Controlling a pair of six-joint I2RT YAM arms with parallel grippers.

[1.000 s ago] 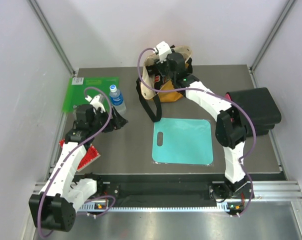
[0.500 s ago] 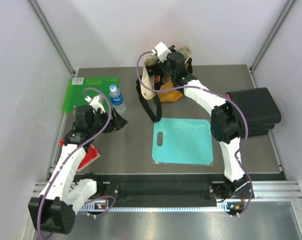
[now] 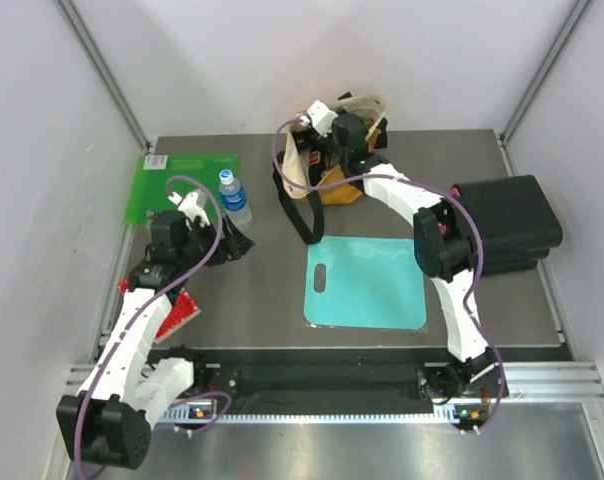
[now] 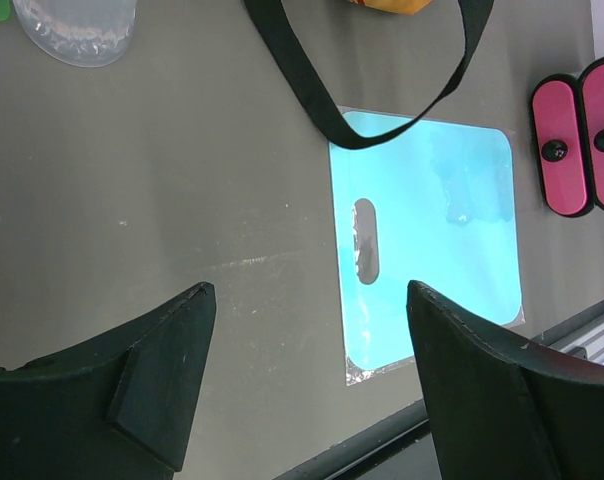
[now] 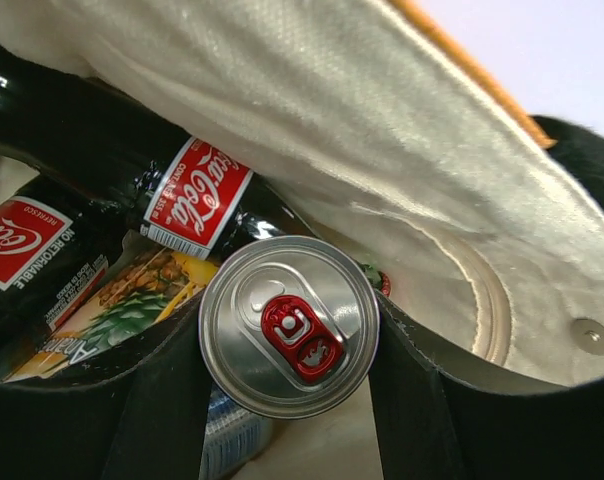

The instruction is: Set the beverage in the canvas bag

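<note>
The right end effector [image 5: 288, 350] is clamped on a can [image 5: 289, 310], one finger on each side, silver top and red tab facing the wrist camera. The can sits inside the bag [image 3: 334, 187], which stands at the middle of the table's [image 3: 252, 290] far edge, cream lining around it and cola bottles [image 5: 197, 195] just behind. The left end effector [image 4: 307, 330] hangs with fingers wide apart and nothing between them, over bare table near the left edge, close to a water bottle [image 3: 233, 195]
</note>
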